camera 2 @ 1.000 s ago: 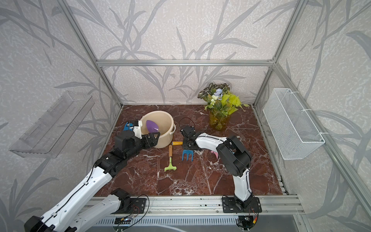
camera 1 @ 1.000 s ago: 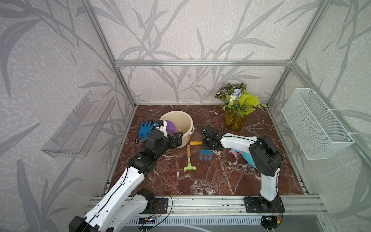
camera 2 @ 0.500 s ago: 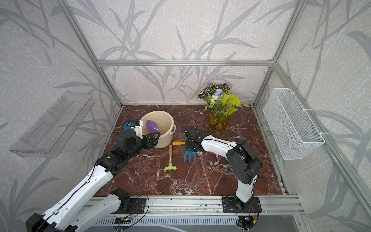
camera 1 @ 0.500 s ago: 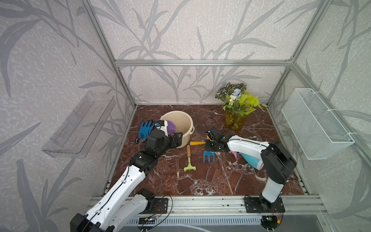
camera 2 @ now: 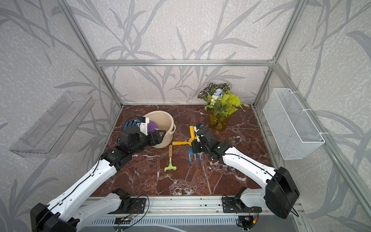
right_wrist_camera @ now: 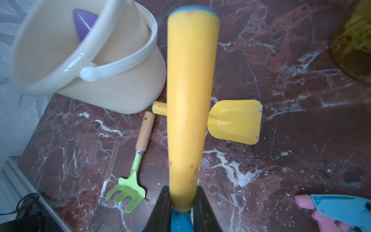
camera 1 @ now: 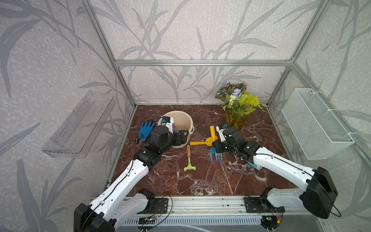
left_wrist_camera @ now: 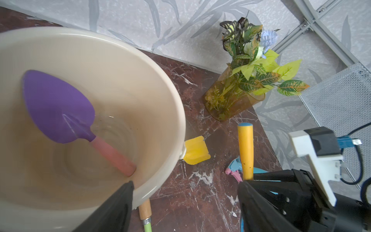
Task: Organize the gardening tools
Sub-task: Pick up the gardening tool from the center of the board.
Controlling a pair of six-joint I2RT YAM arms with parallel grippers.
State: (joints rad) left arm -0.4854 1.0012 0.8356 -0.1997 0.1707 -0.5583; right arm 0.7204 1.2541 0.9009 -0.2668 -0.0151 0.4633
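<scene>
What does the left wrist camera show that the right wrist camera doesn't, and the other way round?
Left wrist only: the trowel's pink handle, the plant's leafy top, the wire basket. Right wrist only: the rake's green head, the scoop's handle. Both: bucket, trowel blade, scoop blade, fork's yellow handle, spray bottle.

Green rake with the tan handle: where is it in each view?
In a top view: green rake lies at centre, below the cream bucket.
In a top view: green rake at centre, below the cream bucket.
Left wrist: green rake handle only, bottom edge.
Right wrist: green rake whole, lower left.
Shared landmark: cream bucket.
</scene>
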